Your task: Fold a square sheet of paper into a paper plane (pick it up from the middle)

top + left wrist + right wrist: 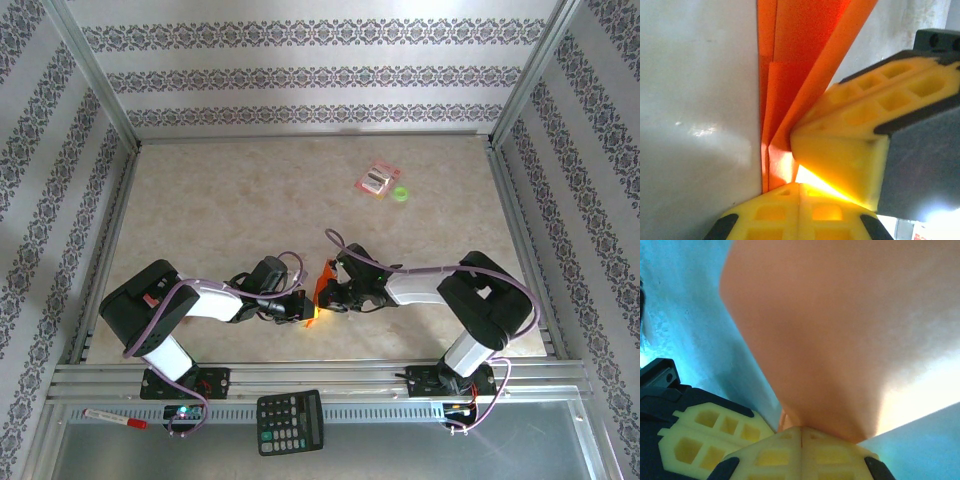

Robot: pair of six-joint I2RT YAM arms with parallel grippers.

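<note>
Folded sheet [318, 288] held over the near middle of the table [200, 200] between left gripper [800, 187] and right gripper [801, 430], each with jaws clamped on it; pulling apart could tear it, a slip could skew the creases.

Top view: bright, even, diffuse light from overhead. Shadows under the left arm [190, 305] and right arm [480, 300] fall soft and short on the table [200, 200]. Focus is sharp throughout. Frame posts [95, 70] splay outward toward the corners, a mild wide-angle distortion. The metal rail [400, 412] at the near edge carries a pale sheen.

Left wrist view: orange paper [790, 75] heavily saturated, glowing backlit where it meets the yellow fingertips [835, 155]. Small specular glare on the table to its left. Lower right corner blown out white.

Right wrist view: strong cyan cast on the table. Paper too close, blurred and washed pale. Overexposed patch at the right edge.
</note>
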